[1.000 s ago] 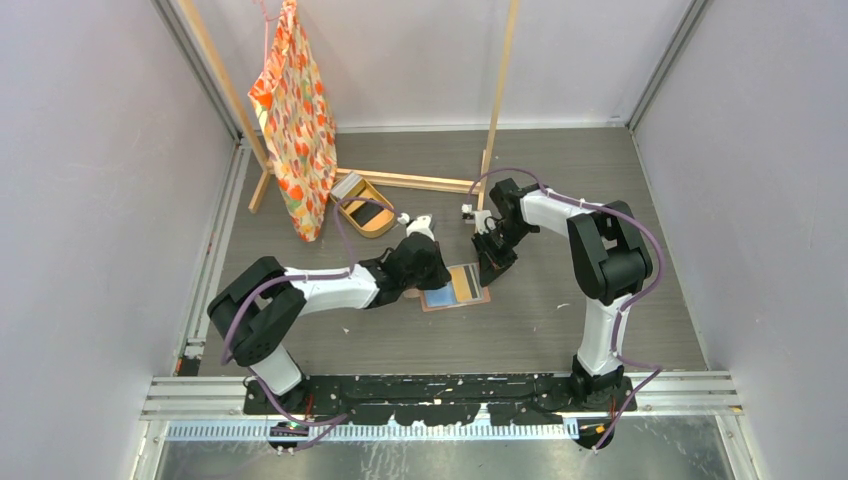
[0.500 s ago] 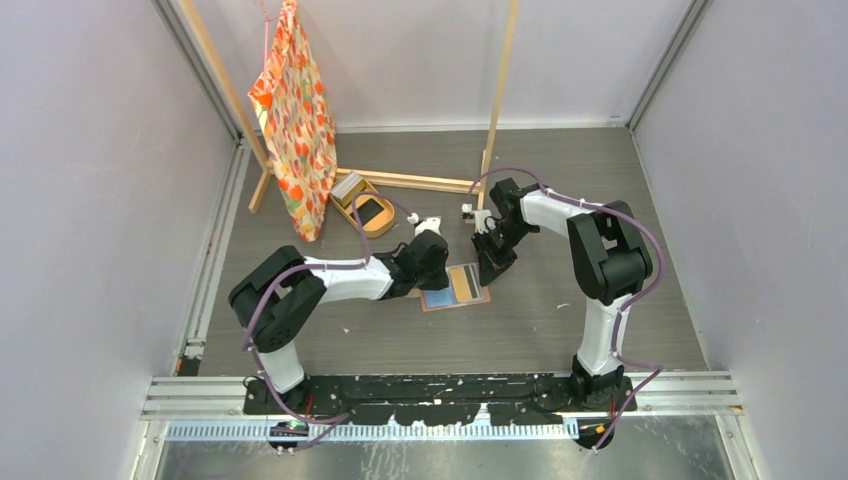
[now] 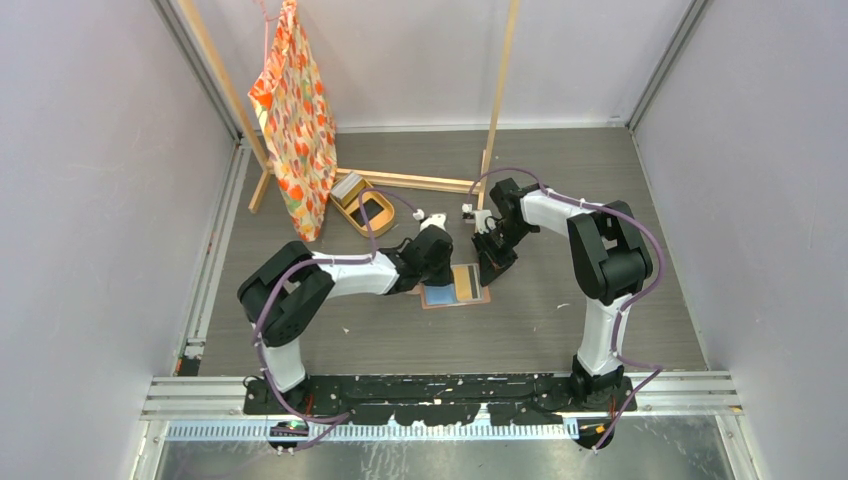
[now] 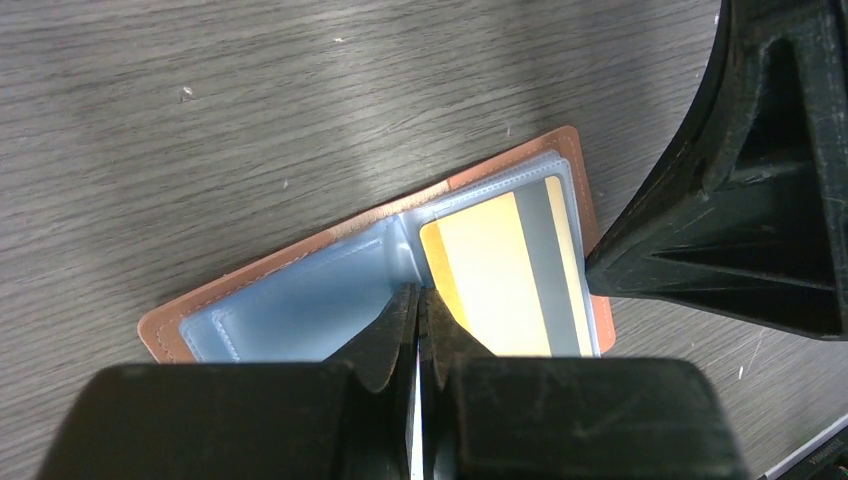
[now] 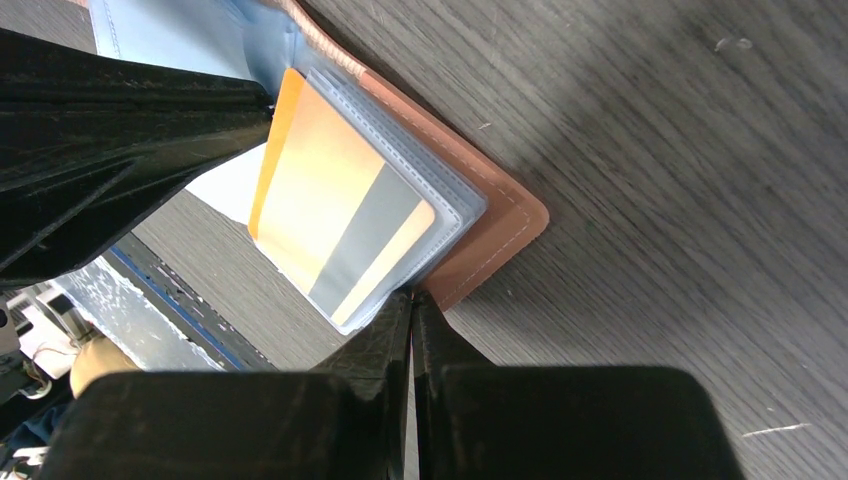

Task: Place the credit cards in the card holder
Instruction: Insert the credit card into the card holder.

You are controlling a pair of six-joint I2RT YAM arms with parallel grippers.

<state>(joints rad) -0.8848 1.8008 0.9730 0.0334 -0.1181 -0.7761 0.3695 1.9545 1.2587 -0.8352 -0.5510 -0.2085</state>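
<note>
Left tool (image 4: 415, 300): fingers together, tips resting on the centre fold of the card holder (image 4: 290, 320); whether a thin thing is pinched between them cannot be told. Left forearm lies low, reaching in from 9 o'clock in the top view.

Right tool (image 5: 412, 300): fingers together, tips pressed on the holder's leather edge at the middle of its right side. Right arm is folded back, wrist pointing down.

The holder lies open and flat on the surface (image 4: 250, 120). A yellow card with a grey stripe (image 4: 500, 280) sits in its right clear pocket.
</note>
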